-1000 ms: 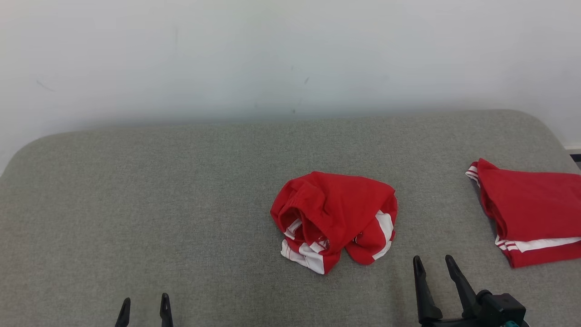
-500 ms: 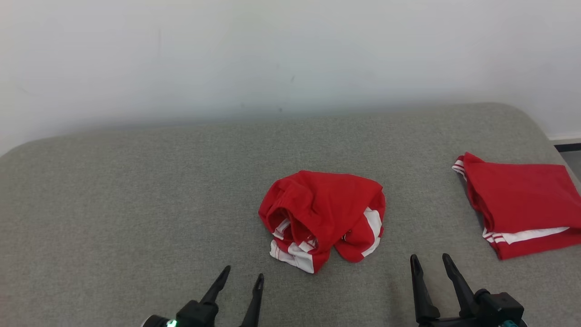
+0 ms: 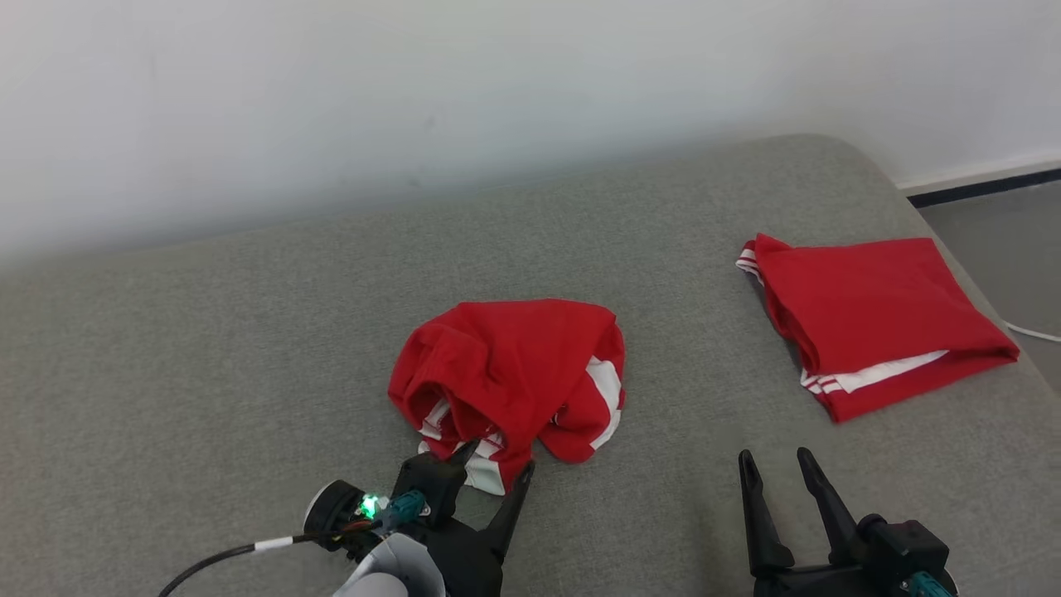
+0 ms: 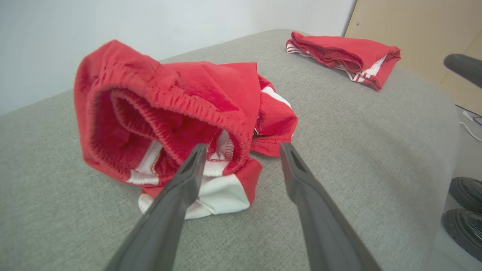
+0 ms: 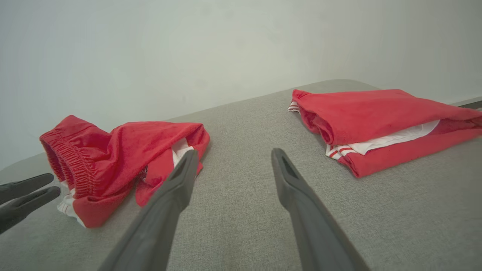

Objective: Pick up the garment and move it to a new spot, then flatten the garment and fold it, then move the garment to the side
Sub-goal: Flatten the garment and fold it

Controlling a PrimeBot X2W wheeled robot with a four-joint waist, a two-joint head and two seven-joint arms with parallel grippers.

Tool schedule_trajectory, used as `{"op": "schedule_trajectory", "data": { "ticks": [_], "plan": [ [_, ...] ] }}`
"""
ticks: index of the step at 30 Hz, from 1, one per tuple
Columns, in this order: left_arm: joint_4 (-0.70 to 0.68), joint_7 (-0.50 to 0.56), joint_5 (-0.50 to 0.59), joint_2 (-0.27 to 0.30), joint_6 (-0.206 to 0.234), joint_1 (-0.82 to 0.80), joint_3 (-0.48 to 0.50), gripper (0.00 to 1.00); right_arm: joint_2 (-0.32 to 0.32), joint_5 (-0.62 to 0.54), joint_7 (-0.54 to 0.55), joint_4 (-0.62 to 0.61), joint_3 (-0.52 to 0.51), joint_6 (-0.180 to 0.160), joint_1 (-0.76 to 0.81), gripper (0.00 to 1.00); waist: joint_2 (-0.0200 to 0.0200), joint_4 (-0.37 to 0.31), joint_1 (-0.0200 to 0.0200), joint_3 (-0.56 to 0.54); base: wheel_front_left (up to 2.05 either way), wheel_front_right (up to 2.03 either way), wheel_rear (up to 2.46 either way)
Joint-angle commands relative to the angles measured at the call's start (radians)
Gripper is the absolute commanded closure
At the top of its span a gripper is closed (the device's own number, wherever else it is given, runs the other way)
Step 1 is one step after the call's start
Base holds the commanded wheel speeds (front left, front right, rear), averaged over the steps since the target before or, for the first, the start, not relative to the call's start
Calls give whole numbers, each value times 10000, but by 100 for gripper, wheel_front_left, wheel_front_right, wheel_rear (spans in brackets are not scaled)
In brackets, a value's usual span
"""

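Since a second ago the left gripper (image 3: 497,460) has come up from the bottom edge of the head view to the near hem of the crumpled garment (image 3: 506,365). The whole head view has also swung, so that shift belongs to the camera, not the cloth.

The red-and-white garment lies bunched at the middle of the grey bench (image 3: 207,348), waistband gaping toward the robot. The left fingers stand wide apart at its 6 o'clock, one tip over the white hem; whether it already touches the fabric is hard to tell. The right gripper (image 3: 775,456) hovers at about 4 o'clock, fingers apart, holding nothing.

A second red garment (image 3: 870,307) lies folded at 2 o'clock.

The task looks barely begun: nothing is gripped yet. Lifting, moving, flattening, folding and setting aside all remain.
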Motion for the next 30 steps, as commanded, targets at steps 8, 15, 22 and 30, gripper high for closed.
{"op": "schedule_trajectory", "data": {
  "ticks": [8,15,22,30],
  "plan": [
    [1268,411,-1057,-65,-5,-1012,-183,0,27,121,-27,-54,23,-25,-87,0,-1,-735,-2,341,0,0,0],
    [2004,415,-1423,-362,39,-1586,-136,100,27,151,-27,-42,101,-25,-92,0,-1,-647,-2,284,0,0,0],
    [1068,-136,-2281,-628,-24,-2869,-383,100,27,173,-25,-20,83,-25,-149,0,-1,-389,-2,262,0,0,0],
    [-966,-421,-3998,-663,-6,-4326,-963,100,26,236,-25,60,156,-25,-149,0,-1,-301,-2,156,0,0,0]
  ]
}}
